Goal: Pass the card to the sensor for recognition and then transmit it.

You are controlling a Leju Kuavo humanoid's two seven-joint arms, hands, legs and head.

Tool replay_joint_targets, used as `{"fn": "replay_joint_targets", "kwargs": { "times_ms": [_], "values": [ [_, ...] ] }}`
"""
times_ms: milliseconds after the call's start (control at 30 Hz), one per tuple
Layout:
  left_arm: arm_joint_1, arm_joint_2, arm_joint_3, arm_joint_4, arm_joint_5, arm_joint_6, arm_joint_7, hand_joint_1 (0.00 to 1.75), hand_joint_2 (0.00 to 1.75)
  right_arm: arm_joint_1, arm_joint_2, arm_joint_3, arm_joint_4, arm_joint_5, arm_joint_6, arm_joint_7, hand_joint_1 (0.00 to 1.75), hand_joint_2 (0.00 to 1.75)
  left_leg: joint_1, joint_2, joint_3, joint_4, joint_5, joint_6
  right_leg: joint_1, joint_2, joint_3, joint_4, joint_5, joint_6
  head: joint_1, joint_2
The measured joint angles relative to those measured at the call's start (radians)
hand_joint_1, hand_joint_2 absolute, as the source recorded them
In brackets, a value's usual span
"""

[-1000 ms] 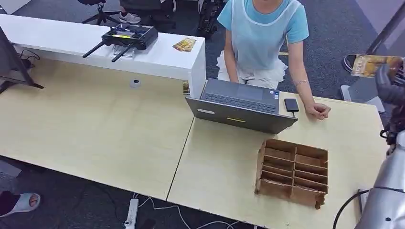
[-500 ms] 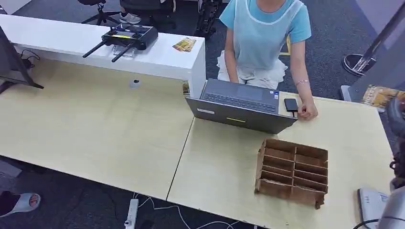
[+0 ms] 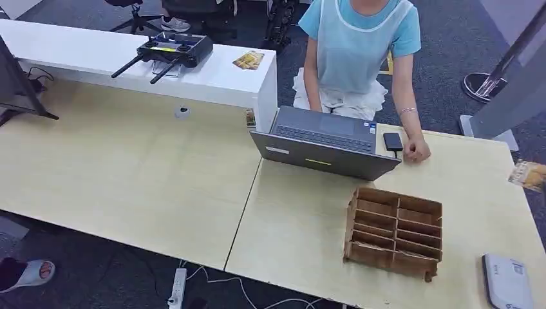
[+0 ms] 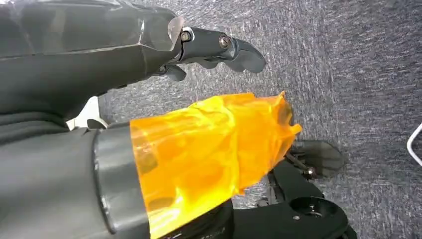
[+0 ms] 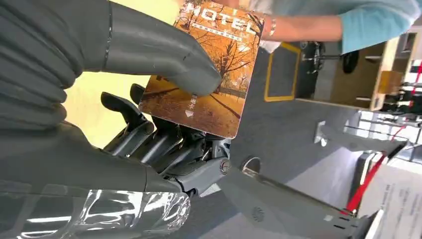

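Holding the hotel key card (image 5: 204,69) pinched between thumb and fingers, the right hand (image 5: 149,99) has dropped fast over the last second: the card was up by the top right of the head view, then lower at the right edge, and now its corner (image 3: 529,174) sits off the table's right side, nearer the white card reader (image 3: 508,280) at the near right table corner. Reader came into view as the arm cleared. Judged: card is heading down to the sensor, recognition not yet done, handover to the person (image 3: 360,45) behind the laptop (image 3: 325,143) comes after. Person's hand moved closer to the black phone (image 3: 393,141). Wooden slotted organizer (image 3: 395,232) unchanged. Left hand (image 4: 214,47) hangs over carpet, fingers loosely apart, holding nothing.
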Motion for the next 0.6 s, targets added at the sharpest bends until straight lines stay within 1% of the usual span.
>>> {"fn": "replay_joint_targets", "kwargs": {
  "times_ms": [333, 600],
  "values": [
    [0.0, 0.008, 0.0, 0.0, -0.004, 0.0, 0.0, 0.0, 0.0, 0.07, -0.042, -0.038, 0.043, -0.016, 0.006, -0.016, 1.75, 1.75, 0.0, 0.0, 0.0, 0.0, 0.0, 0.0, 0.0, 0.0, 0.0, 0.0, 0.0, 0.0, 0.0, 0.0],
    [0.0, 0.01, 0.002, 0.0, 0.003, 0.005, -0.003, 0.0, 0.0, 0.137, -0.053, -0.053, 0.055, -0.014, 0.008, -0.046, 1.75, 1.75, 0.0, 0.0, 0.0, 0.0, 0.0, 0.001, 0.0, 0.0, 0.0, 0.0, -0.001, 0.001, 0.0, 0.0]
  ]
}}
